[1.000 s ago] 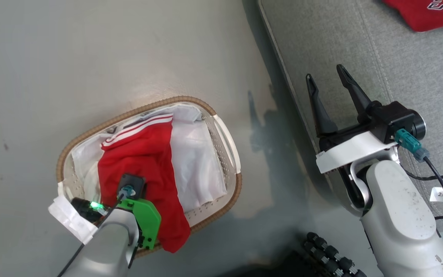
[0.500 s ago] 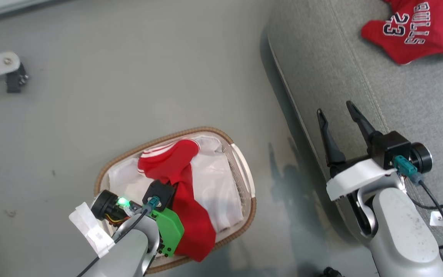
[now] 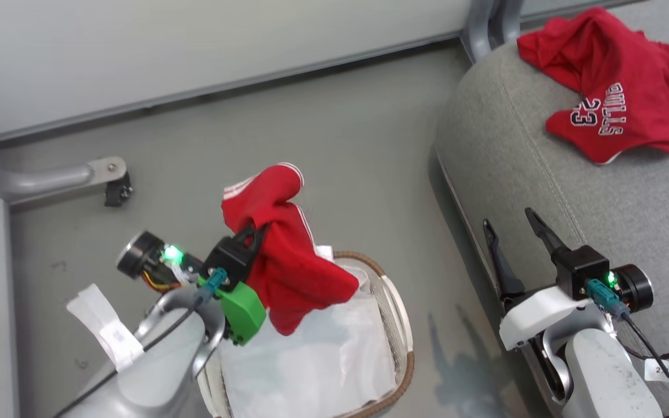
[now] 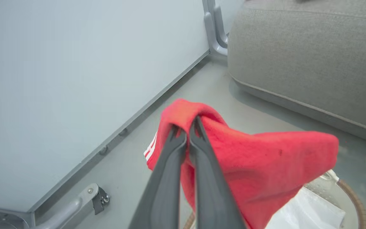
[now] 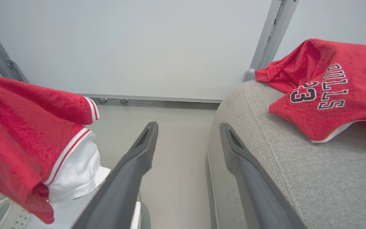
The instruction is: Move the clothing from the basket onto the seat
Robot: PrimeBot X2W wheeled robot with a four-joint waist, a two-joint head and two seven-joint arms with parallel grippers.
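Left gripper point(image 4: 185, 128): fingers pressed together, clamped on a fold of the striped garment point(image 3: 288, 261). The garment hangs from the fingers above the far end of the basket point(image 3: 402, 348), with its white-striped edging on the side turned away from the basket. Its lower tip droops over the basket's inside; cannot tell whether it touches.

Basket contents: white liner point(image 3: 311, 366), bunched and spread across the inside.

Right gripper point(image 3: 507, 217): fingers apart, nothing between them, well right of the basket over the near edge of the seat point(image 3: 543, 174).

The seat stands right of the basket, with a strip of floor point(image 3: 369, 145) between them.

BULLS 23 garment point(image 3: 630, 110): crumpled on the seat, print up, far right of the basket and beyond it.
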